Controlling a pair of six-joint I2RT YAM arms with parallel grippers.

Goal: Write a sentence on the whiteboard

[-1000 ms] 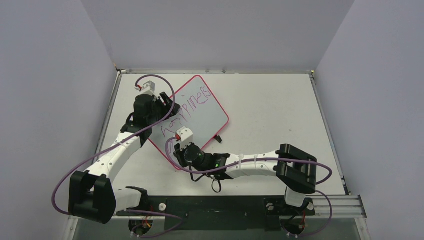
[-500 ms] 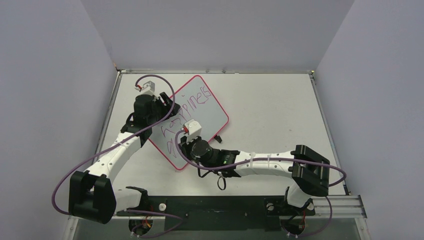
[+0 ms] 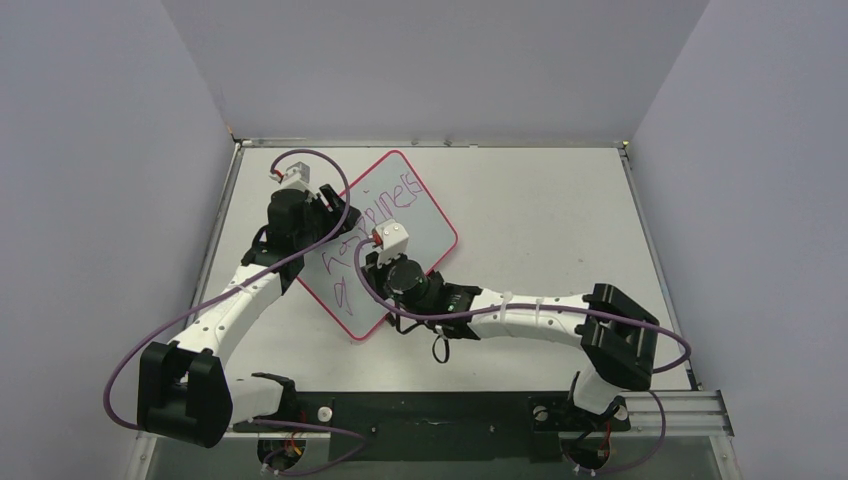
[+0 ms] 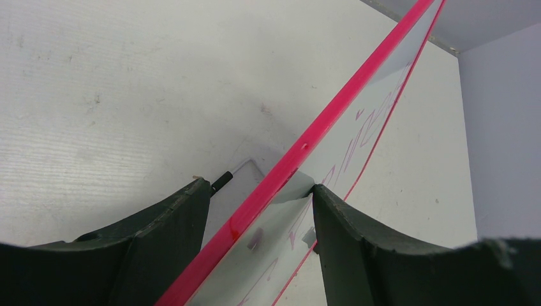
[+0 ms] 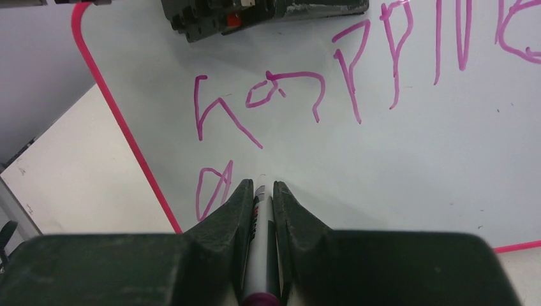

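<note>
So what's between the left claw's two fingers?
The whiteboard's pink edge passes between them, inside the left claw; the left wrist view shows it.

Left arm [image 3: 235,305] and right arm [image 3: 530,315]: white shells, black joints. A purple cable [image 3: 310,152] runs along each. Fingers [image 4: 383,255] are dark grey.

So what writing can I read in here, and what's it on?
"happine": the sentence, magenta ink on the whiteboard; the wrist view cuts its end, and from above it looks like "happiness".
A looped mark under it: one unfinished letter, unreadable.
Marker: no label visible.
</note>
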